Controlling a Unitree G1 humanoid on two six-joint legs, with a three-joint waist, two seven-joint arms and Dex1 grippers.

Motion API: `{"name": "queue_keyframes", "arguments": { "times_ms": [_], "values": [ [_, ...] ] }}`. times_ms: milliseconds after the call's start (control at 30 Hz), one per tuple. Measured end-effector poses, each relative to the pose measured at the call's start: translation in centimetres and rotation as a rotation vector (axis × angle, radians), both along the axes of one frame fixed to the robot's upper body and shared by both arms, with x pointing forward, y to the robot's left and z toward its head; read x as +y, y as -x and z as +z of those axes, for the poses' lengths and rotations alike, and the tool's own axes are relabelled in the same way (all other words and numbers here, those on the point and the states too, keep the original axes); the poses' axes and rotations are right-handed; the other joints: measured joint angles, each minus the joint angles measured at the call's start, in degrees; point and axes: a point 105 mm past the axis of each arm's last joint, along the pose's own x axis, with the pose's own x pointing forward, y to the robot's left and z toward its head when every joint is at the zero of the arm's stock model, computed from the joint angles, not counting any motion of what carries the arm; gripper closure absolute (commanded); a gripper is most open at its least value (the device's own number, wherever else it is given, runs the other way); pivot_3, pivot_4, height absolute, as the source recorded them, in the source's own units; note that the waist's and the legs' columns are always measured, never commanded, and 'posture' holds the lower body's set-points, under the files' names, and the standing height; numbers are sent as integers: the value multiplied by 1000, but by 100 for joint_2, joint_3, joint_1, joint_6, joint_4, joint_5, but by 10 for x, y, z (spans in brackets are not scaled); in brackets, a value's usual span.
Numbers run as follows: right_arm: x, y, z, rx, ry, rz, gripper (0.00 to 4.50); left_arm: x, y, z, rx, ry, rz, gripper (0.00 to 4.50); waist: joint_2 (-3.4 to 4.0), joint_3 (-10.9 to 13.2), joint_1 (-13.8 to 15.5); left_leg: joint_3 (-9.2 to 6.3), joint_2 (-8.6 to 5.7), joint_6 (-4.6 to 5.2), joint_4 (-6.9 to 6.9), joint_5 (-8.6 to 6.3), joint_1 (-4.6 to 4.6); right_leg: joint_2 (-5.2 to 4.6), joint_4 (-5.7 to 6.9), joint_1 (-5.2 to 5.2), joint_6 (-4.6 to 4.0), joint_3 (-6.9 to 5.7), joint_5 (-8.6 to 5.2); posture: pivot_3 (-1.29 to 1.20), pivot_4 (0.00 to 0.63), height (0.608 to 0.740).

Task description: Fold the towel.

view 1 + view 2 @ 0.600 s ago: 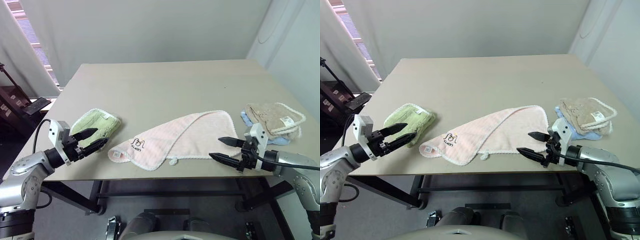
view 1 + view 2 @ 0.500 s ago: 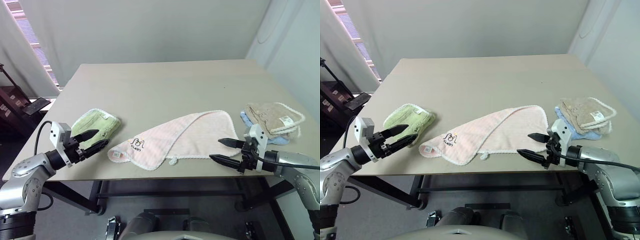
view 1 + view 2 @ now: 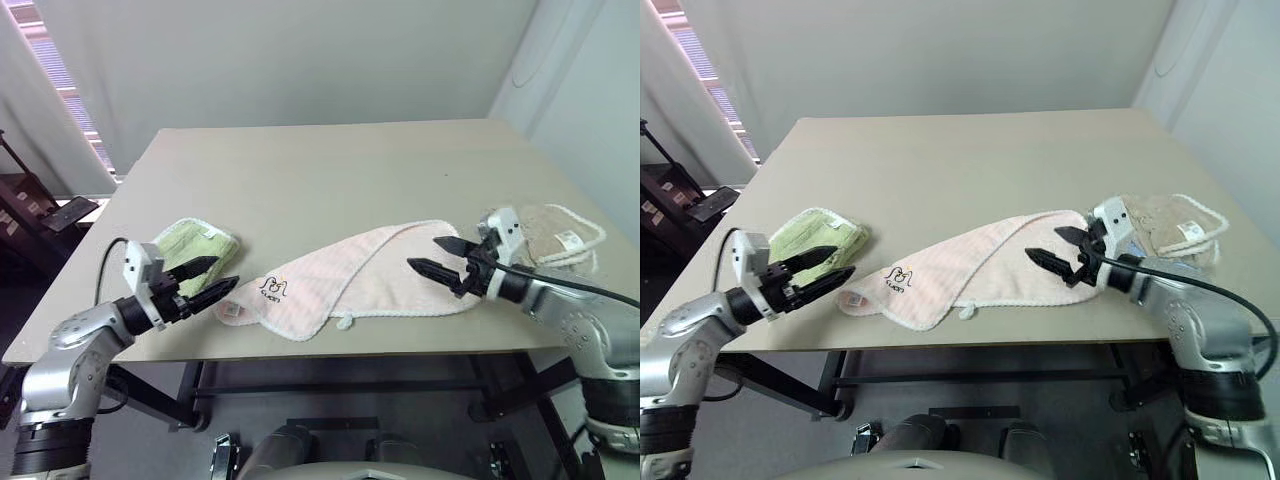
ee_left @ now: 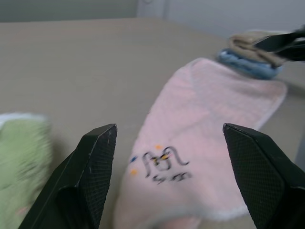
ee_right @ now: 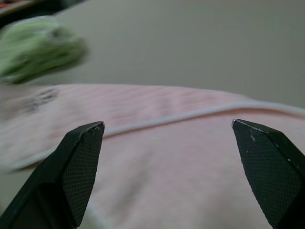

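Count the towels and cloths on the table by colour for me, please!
Pink towel: 1
Green cloth: 1
Beige towel: 1
Blue cloth, tucked under the beige towel: 1
Total: 4

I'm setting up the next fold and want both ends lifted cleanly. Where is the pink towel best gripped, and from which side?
Probably at its two ends. The towel lies flat, loosely folded, stretched slantwise along the table's near edge. The left gripper could come in level from the left at the logo end, the right gripper from the right onto the scalloped trim. Both have open jaws and hold nothing.
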Motion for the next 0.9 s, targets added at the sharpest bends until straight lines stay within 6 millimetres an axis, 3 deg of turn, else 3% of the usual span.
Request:
{"name": "queue_keyframes", "arguments": {
  "times_ms": [200,500,667,900],
  "values": [
    [-6,-36,-27,11,15,-193,21,-10,-14,8,-36,-3,-23,745,1,-1,-27,4,0,-5,-7,4,-3,3,7,-16,18,4,13,0,0,737],
    [-23,-98,-28,13,40,-385,21,-20,-20,5,-58,10,-42,745,2,-1,-178,11,6,-21,-6,16,6,20,13,-13,-10,18,30,0,0,737],
    [-38,-108,-45,75,89,-491,21,-25,-22,3,-73,27,-29,745,2,-2,-184,7,17,-51,-15,34,6,33,14,-12,-26,21,40,0,0,737],
    [-38,-105,-68,178,116,-536,21,-29,-22,1,-73,38,-9,745,4,-2,-347,8,21,-55,-17,38,5,42,25,-8,-36,33,45,0,0,737]
  ]
}}
